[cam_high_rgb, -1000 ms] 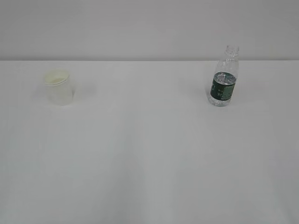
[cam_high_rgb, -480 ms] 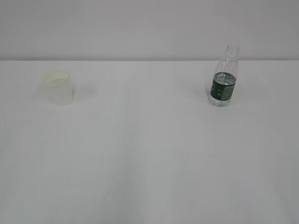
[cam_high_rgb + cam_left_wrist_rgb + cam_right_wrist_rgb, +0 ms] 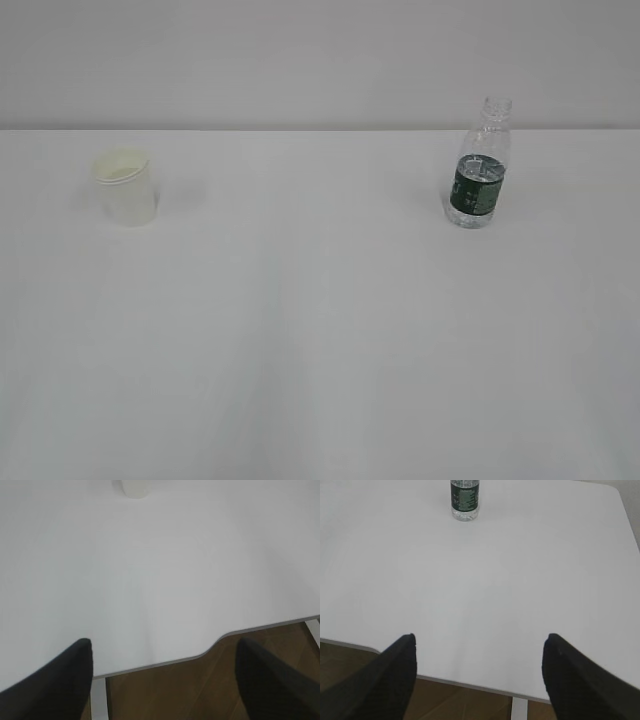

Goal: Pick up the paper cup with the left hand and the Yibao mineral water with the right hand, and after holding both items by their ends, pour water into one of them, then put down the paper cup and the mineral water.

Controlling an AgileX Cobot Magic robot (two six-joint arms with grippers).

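Observation:
The white paper cup (image 3: 125, 186) stands upright at the far left of the white table (image 3: 320, 330). Only its base shows at the top of the left wrist view (image 3: 135, 488). The clear mineral water bottle (image 3: 479, 167), green label, no cap, stands upright at the far right; its lower part shows in the right wrist view (image 3: 465, 500). My left gripper (image 3: 165, 647) is open and empty over the table's near edge, far from the cup. My right gripper (image 3: 479, 642) is open and empty over the near edge, far from the bottle. Neither gripper shows in the exterior view.
The table's near edge (image 3: 165, 661) has a curved cut-out, with brown floor (image 3: 200, 695) below. A white table leg (image 3: 520, 710) shows under the edge. A plain grey wall (image 3: 320, 60) stands behind the table.

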